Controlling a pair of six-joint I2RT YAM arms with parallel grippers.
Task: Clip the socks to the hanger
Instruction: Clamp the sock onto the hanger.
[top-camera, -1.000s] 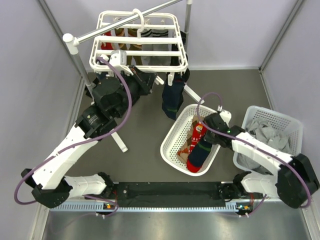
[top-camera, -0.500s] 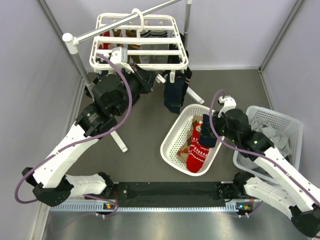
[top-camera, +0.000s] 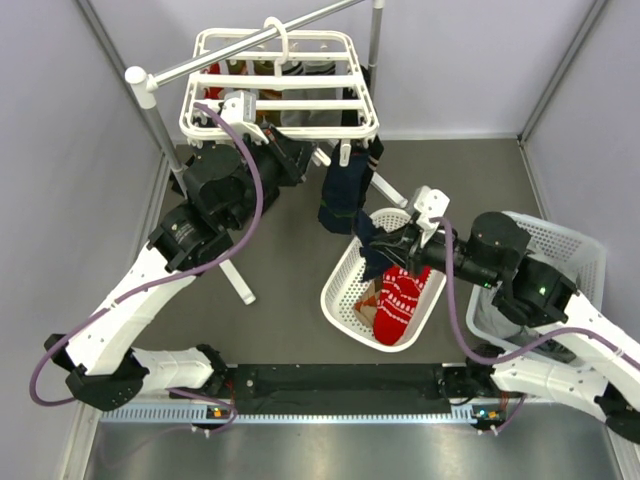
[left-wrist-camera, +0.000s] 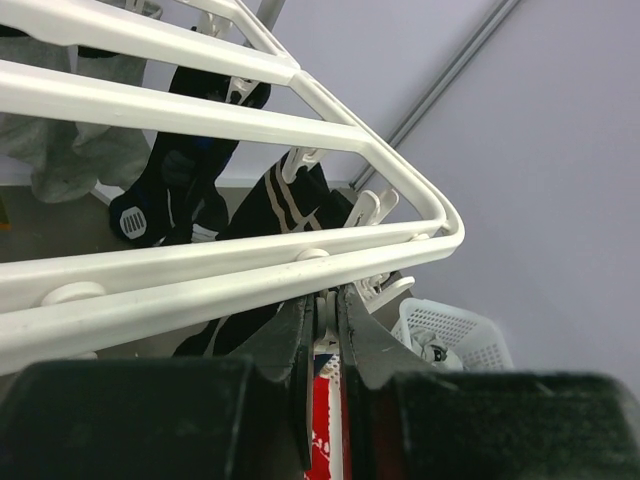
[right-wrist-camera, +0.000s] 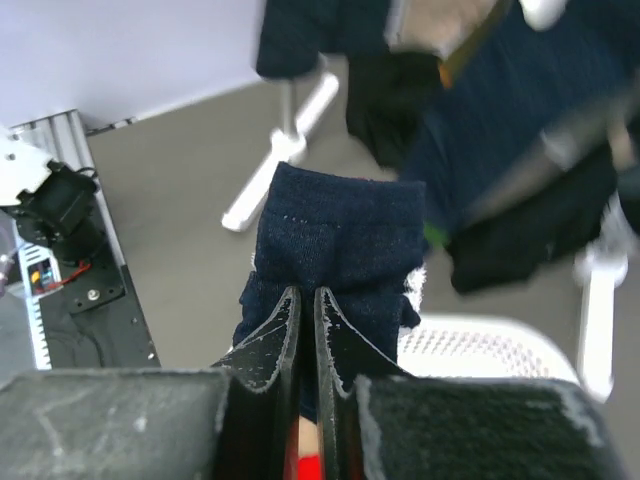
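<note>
The right gripper (right-wrist-camera: 305, 296) is clamped tight on a fold of the navy sock (right-wrist-camera: 335, 235), at 5 o'clock from the hanger (top-camera: 280, 105). The top view shows the red sock (top-camera: 402, 300) in the basket (top-camera: 340, 290) below. The left gripper (left-wrist-camera: 322, 300) sits under the hanger's corner, jaws almost together. Its wrist view shows them, and I cannot tell whether they pinch anything.

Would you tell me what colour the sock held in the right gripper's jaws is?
The sock is dark navy, best seen in the right wrist view.
</note>
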